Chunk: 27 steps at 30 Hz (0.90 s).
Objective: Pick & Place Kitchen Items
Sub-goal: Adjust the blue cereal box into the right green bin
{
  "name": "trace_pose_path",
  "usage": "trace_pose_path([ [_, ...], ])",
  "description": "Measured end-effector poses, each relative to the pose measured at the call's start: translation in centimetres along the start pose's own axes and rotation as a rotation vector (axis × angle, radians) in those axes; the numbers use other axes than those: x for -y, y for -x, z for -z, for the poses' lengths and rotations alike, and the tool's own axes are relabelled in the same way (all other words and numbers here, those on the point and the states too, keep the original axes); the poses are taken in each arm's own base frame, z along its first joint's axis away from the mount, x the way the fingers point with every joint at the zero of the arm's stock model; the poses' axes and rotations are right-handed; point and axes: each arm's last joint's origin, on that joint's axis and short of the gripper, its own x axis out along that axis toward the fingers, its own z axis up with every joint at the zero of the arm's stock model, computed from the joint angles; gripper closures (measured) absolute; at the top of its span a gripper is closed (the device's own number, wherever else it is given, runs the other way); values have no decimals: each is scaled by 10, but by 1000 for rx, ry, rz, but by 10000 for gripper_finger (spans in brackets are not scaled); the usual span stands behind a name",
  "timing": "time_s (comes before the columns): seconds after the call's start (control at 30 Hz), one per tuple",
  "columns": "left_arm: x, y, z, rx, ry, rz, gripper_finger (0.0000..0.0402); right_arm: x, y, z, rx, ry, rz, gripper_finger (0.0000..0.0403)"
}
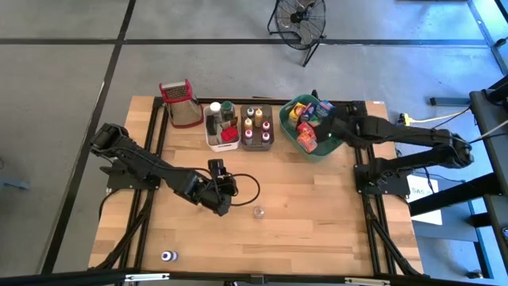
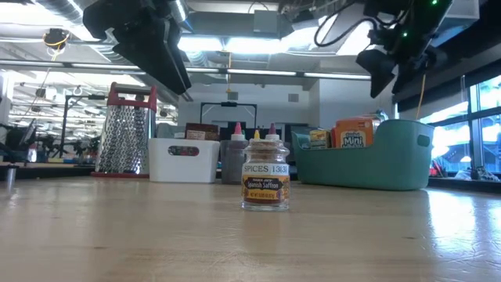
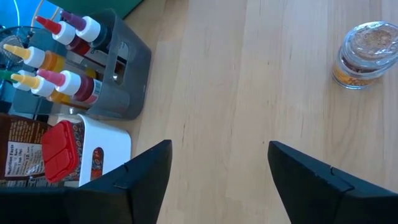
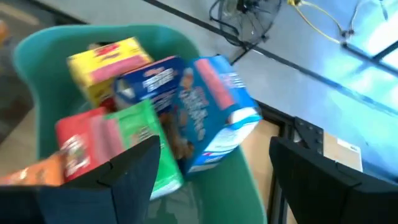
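Note:
A small glass spice jar with a brown label stands upright on the wooden table, also shown in the low view and the left wrist view. My left gripper hovers open just left of it, pointing slantwise down at bare wood. My right gripper hangs open above the teal bin. In the right wrist view its fingers stand on either side of nothing. Below them, several colourful boxes lie piled in the bin, among them a blue one. A tiny blue-capped bottle stands near the front left.
Along the far edge stand a steel grater with a red handle, a white bin with jars and a red-lidded item, and a grey bin of squeeze bottles. Bare wood lies around the jar and toward the near edge.

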Motion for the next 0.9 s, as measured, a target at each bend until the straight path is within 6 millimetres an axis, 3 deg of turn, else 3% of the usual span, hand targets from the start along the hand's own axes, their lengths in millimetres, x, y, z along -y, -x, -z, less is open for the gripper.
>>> trace_pose_path([
  [0.53, 0, 0, 0, 0, -19, 0, 141, 42, -49, -35, -62, -127, 72, 98],
  [0.9, 0, 0, 0, 0, -18, 0, 142, 40, -80, -26, -217, -111, 54, 98],
])
